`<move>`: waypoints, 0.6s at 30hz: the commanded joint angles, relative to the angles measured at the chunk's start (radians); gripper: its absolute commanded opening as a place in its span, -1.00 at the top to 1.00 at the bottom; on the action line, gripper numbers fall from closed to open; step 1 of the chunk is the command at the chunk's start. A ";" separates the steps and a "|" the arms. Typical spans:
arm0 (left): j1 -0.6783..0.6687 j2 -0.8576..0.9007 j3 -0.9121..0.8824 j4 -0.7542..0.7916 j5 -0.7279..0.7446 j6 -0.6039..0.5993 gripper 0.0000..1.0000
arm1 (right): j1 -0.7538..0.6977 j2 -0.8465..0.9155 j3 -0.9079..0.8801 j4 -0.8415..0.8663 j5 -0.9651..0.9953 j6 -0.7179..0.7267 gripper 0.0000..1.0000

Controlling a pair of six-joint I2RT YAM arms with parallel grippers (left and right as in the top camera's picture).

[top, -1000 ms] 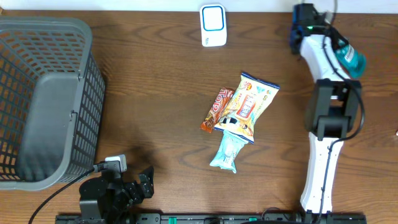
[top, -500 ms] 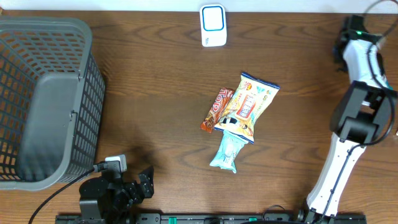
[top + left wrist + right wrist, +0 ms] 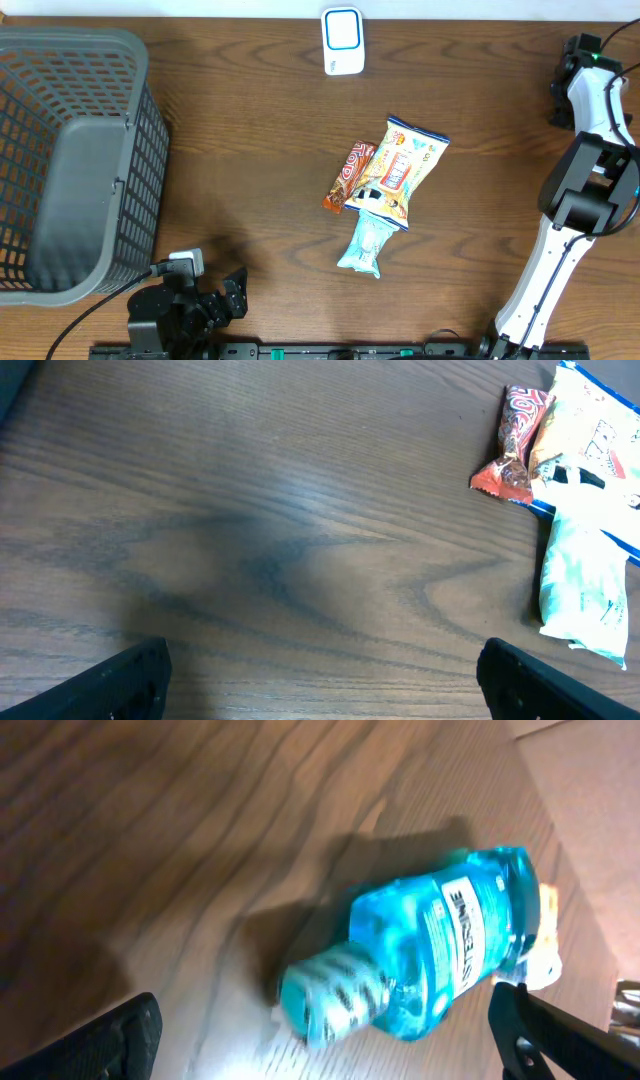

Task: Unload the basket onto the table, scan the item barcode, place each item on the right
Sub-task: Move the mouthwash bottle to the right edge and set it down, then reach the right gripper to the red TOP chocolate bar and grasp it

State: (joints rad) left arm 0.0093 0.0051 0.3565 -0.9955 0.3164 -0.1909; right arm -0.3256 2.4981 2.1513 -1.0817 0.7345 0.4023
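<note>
A blue mouthwash bottle (image 3: 440, 955), the item, shows blurred in the right wrist view. It is on its side over the wooden table, its ribbed cap toward the camera, and it touches neither finger. My right gripper (image 3: 330, 1045) stands open around it, at the table's far right edge in the overhead view (image 3: 562, 88), where the bottle is hidden. The white and blue scanner (image 3: 342, 40) stands at the back centre. My left gripper (image 3: 215, 300) rests open at the front left, with only bare wood between its fingertips (image 3: 325, 680).
A red bar (image 3: 349, 176), a yellow snack packet (image 3: 400, 170) and a pale blue packet (image 3: 366, 245) lie together mid-table. A grey mesh basket (image 3: 70, 160) fills the left side. A beige surface (image 3: 590, 800) lies past the bottle.
My right arm swung from the back right to the table's right edge. Its jaws opened and let go of the bottle. The left arm stayed still.
</note>
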 commanded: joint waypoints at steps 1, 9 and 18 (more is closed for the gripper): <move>0.001 -0.002 -0.005 -0.010 0.013 -0.009 -0.96 | 0.023 -0.111 0.061 -0.034 -0.137 0.032 -0.99; 0.001 -0.002 -0.005 -0.010 0.012 -0.009 -0.96 | 0.097 -0.337 0.076 -0.198 -0.879 0.118 -0.98; 0.001 -0.002 -0.005 -0.010 0.013 -0.009 -0.96 | 0.337 -0.427 0.071 -0.458 -0.970 0.146 -0.99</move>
State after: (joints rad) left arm 0.0093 0.0051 0.3565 -0.9955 0.3164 -0.1909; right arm -0.0856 2.0502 2.2295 -1.5089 -0.2043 0.5220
